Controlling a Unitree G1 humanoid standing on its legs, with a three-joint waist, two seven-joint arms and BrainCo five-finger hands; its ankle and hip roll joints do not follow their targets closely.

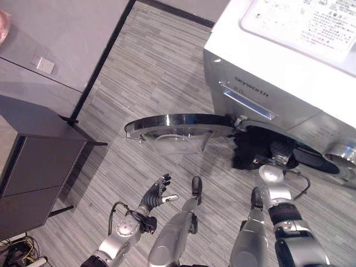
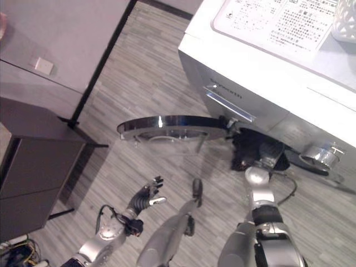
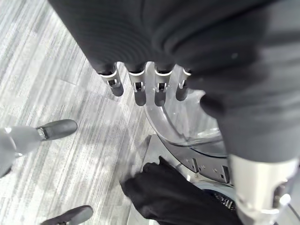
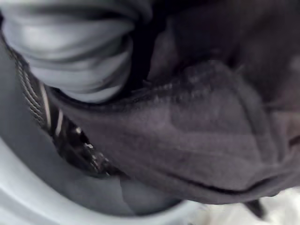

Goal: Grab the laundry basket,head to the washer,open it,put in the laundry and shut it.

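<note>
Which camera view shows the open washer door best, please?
The left eye view shows it best: the whole washer door, swung open and seen edge-on, with its glass bowl below. The right eye view shows nearly the same. The left wrist view gives part of the glass past the left robot hand. The right wrist view shows dark laundry.

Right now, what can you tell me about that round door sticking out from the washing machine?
The washer door is round, with a shiny chrome-looking rim and a clear bulging window in the middle, like glass or plastic. It is swung wide open, standing out from the front of the white washing machine over the grey striped floor, hinged at its right side beside the opening. Dark laundry hangs at that opening next to the hinge. The left hand is open, below the door, not touching it.
</note>
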